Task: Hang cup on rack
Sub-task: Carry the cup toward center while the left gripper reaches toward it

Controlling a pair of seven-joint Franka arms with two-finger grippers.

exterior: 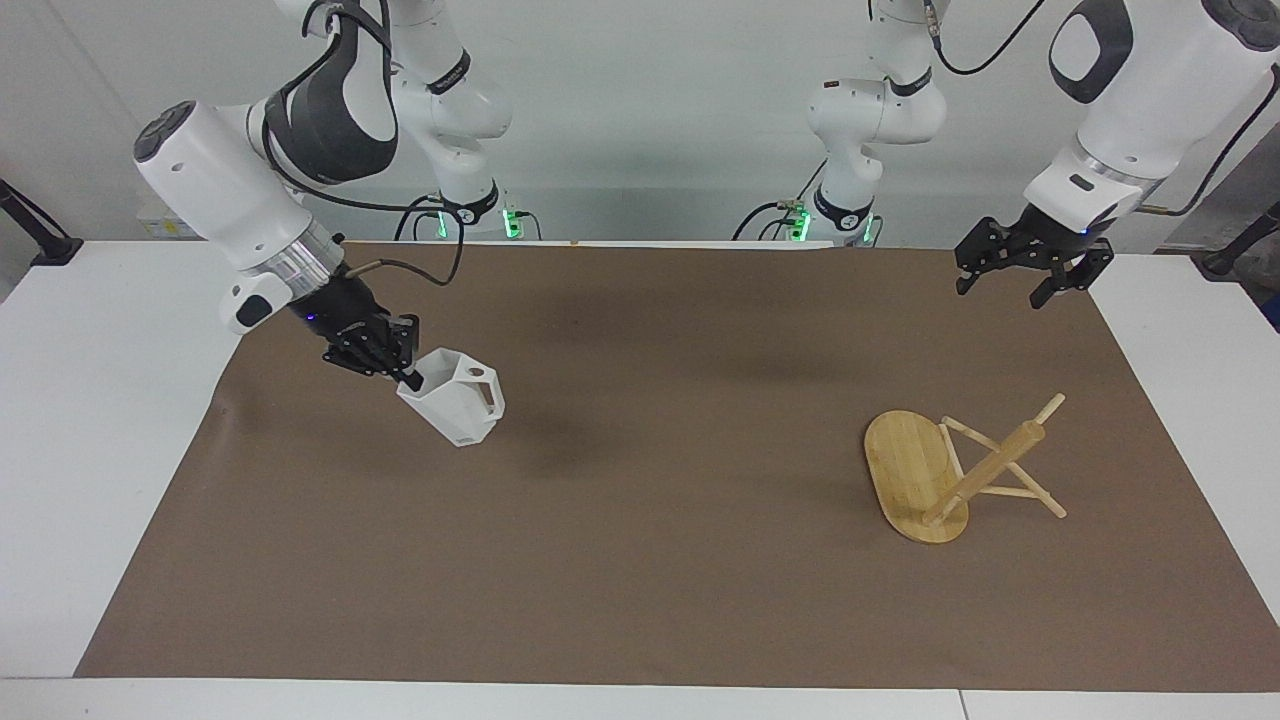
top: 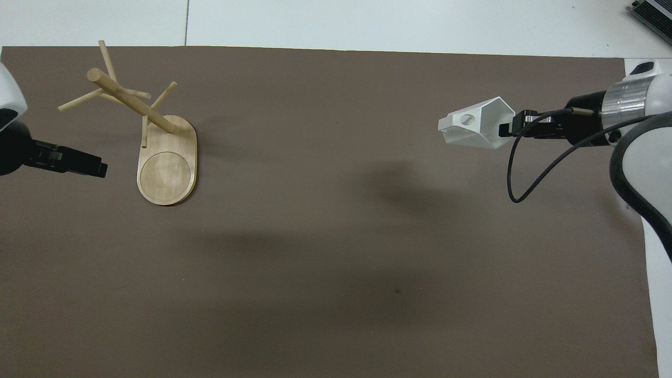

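Note:
The white faceted cup [exterior: 455,405] hangs tilted in the air over the brown mat at the right arm's end, its pierced handle tab pointing toward the table's middle. My right gripper [exterior: 405,372] is shut on the cup's rim; it also shows in the overhead view [top: 512,127] with the cup [top: 475,128]. The bamboo rack [exterior: 935,475] stands on the mat at the left arm's end, with its oval base [top: 168,163] and pegged post [top: 131,102]. My left gripper [exterior: 1020,275] is open and empty in the air, over the mat's edge beside the rack [top: 79,165].
A brown mat [exterior: 640,560] covers most of the white table [exterior: 90,450]. The cup's shadow lies on the mat below it. A dark object [top: 653,10] sits at the table's corner farthest from the robots, at the right arm's end.

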